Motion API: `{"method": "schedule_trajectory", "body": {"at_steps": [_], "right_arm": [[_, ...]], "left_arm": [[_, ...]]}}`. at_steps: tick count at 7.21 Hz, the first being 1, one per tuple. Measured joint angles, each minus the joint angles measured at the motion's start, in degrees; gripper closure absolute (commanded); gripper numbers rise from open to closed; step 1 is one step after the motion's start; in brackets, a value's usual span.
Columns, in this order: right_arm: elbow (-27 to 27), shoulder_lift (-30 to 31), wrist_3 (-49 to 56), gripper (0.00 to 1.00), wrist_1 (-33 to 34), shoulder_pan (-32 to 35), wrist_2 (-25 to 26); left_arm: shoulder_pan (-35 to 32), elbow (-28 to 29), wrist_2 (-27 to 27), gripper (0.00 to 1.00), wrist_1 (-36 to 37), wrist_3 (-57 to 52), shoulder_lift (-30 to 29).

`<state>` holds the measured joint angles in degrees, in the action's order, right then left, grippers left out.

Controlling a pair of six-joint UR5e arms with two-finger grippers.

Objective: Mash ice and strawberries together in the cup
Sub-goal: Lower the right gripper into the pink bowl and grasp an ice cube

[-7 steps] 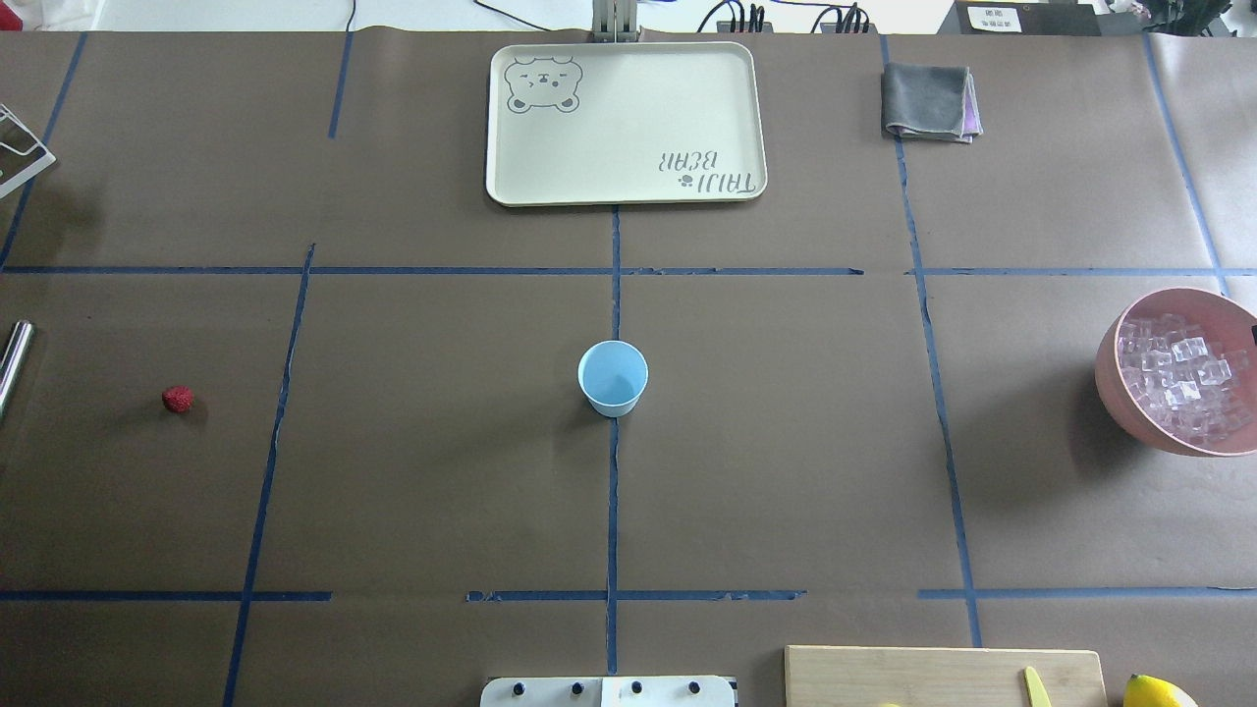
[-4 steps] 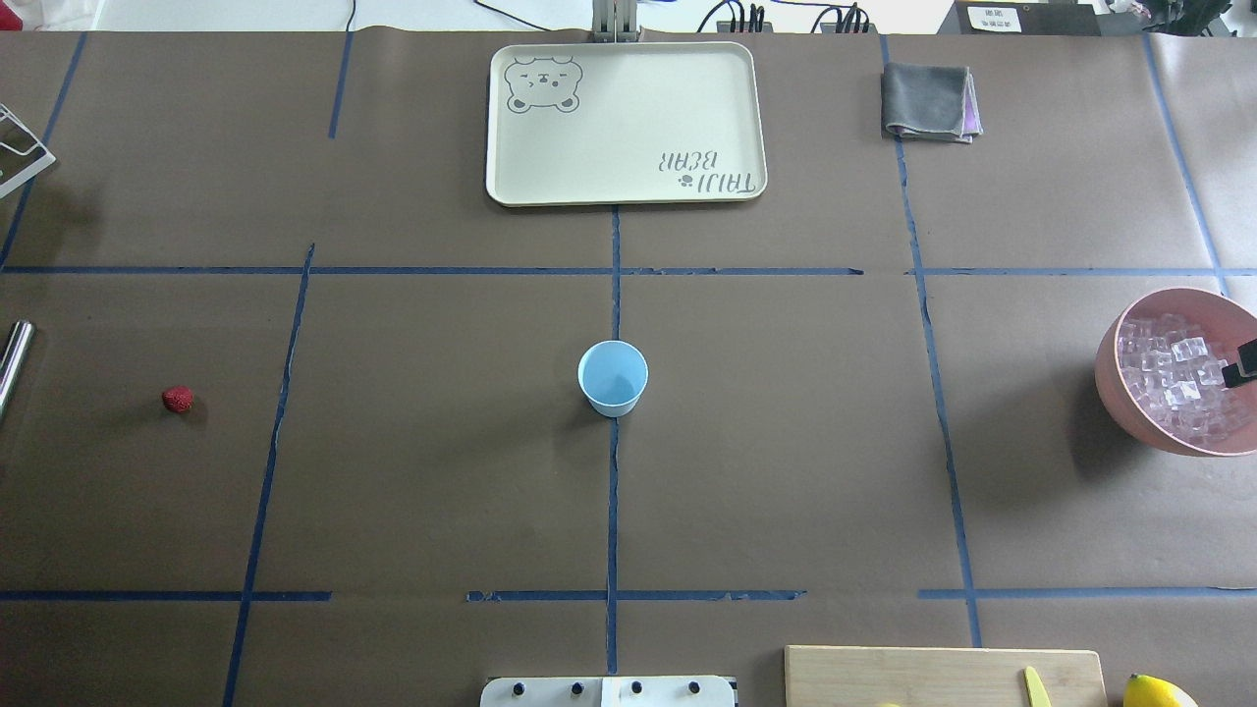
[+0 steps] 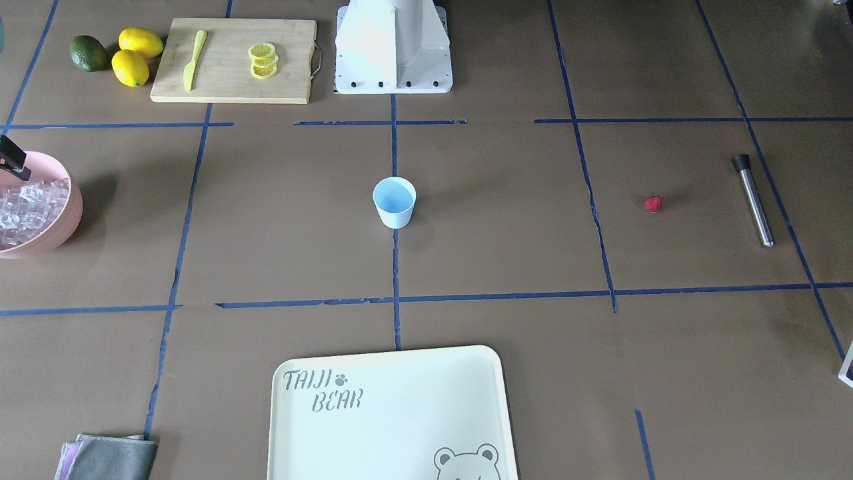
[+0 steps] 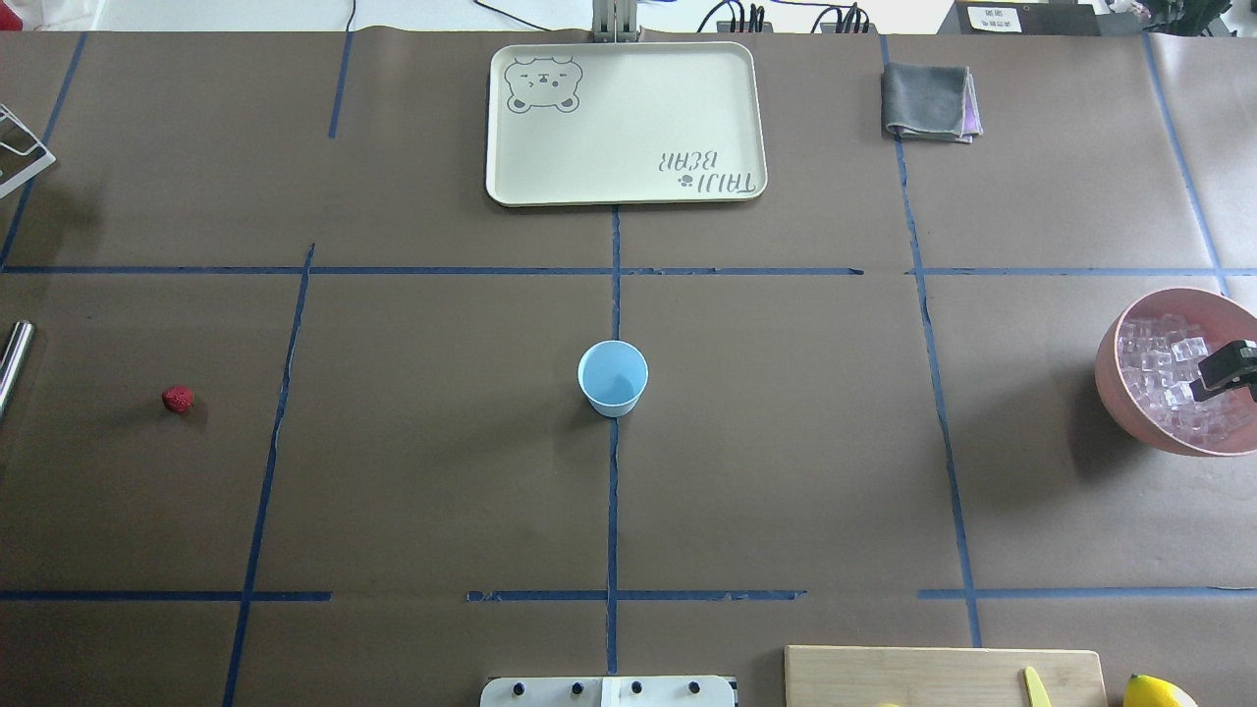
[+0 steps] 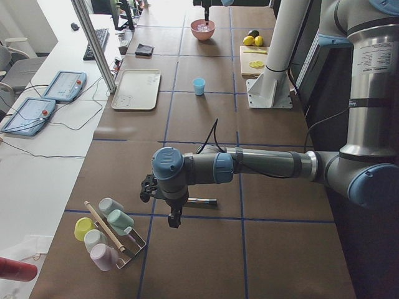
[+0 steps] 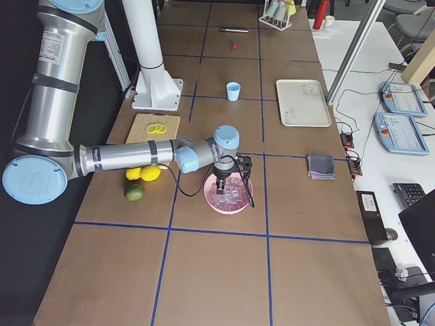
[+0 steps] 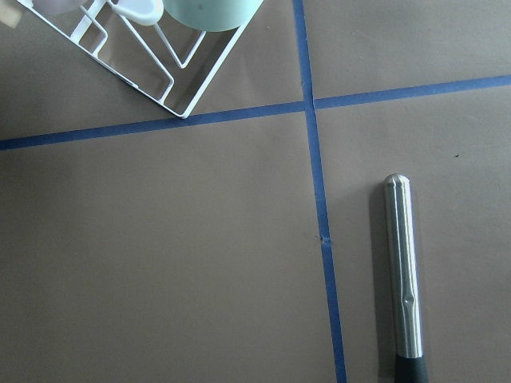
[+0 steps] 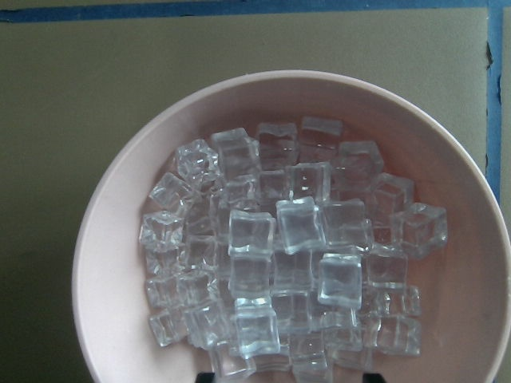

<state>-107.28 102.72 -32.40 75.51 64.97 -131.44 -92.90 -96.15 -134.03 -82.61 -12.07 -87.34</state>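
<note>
The light blue cup (image 4: 613, 378) stands upright at the table's middle and looks empty; it also shows in the front view (image 3: 394, 202). The ice (image 8: 287, 255) is a pile of clear cubes in the pink bowl (image 4: 1115, 388) at the right edge. The red strawberry (image 4: 178, 399) lies alone at the far left. My right gripper (image 4: 1220, 373) hangs over the ice, above the cubes; its dark tips stand wide apart at the wrist view's bottom edge, holding nothing. My left gripper (image 5: 174, 219) points down beside a steel muddler (image 7: 402, 271); I cannot tell whether it is open.
A cream tray (image 4: 511, 128) lies at the back centre and a grey cloth (image 4: 928, 101) at the back right. A cutting board (image 3: 233, 87) bears lemon slices and a knife, with lemons (image 3: 136, 57) and an avocado (image 3: 88, 53) beside it. A white cup rack (image 7: 172, 72) stands near the muddler.
My right gripper has come in from the right edge over the pink bowl and now reaches further across the ice. Cup and strawberry have not moved.
</note>
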Motion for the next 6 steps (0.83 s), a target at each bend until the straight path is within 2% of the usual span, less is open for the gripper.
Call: {"method": "schedule_trajectory", "body": {"at_steps": [6], "right_arm": [[2.6,-2.7,0.0,0.31,0.0,-2.5,0.7]], "left_arm": [[0.0,0.0,0.0,0.00,0.0,0.1,-0.4]]}}
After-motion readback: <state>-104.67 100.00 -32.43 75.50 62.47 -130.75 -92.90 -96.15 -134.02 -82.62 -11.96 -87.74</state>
